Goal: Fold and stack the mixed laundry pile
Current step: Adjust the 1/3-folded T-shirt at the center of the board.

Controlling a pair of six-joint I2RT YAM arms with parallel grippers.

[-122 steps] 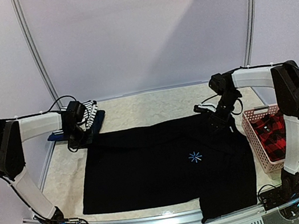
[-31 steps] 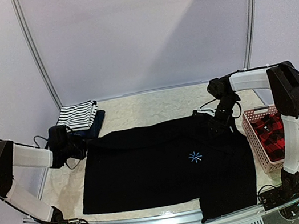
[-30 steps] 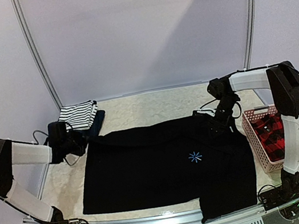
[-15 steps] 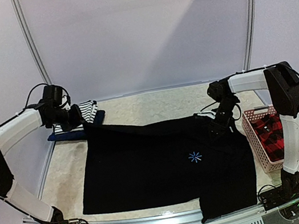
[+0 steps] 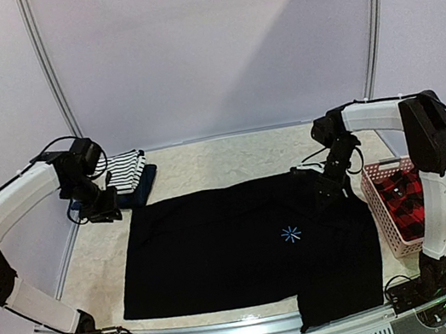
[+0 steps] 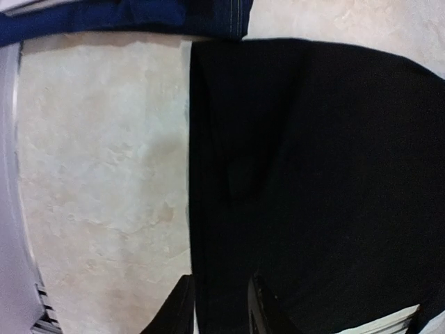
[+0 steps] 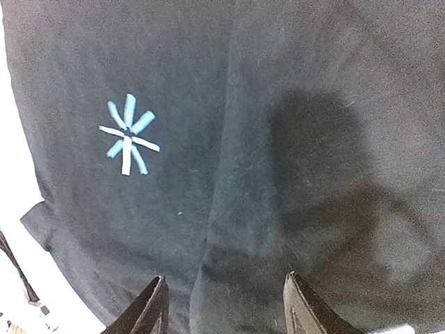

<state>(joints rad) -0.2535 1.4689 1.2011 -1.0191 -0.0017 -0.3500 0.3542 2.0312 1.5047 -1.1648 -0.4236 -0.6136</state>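
A large black shirt (image 5: 246, 249) with a blue star mark (image 5: 291, 234) lies spread flat over the table. My left gripper (image 5: 110, 211) hovers at its far left corner, open, with the shirt's edge (image 6: 208, 174) lying under the gap between its fingers. My right gripper (image 5: 327, 186) is open above the shirt's far right part, and the star mark (image 7: 128, 136) shows ahead of its wide fingers. A striped tank top (image 5: 124, 169) rests on a navy piece (image 5: 148, 180) at the back left. The red-black plaid shirt (image 5: 403, 196) sits in the basket.
The pink slotted basket (image 5: 373, 192) stands at the table's right edge, close to the right arm. A strip of the navy piece (image 6: 125, 14) runs just beyond the shirt's corner. Bare marbled tabletop (image 5: 222, 160) shows behind the shirt and along its left side (image 6: 104, 174).
Half a second ago my left gripper held the shirt's far left corner raised toward the back. It has risen, the corner lies flat, and the jaws have parted. The right arm barely moved.
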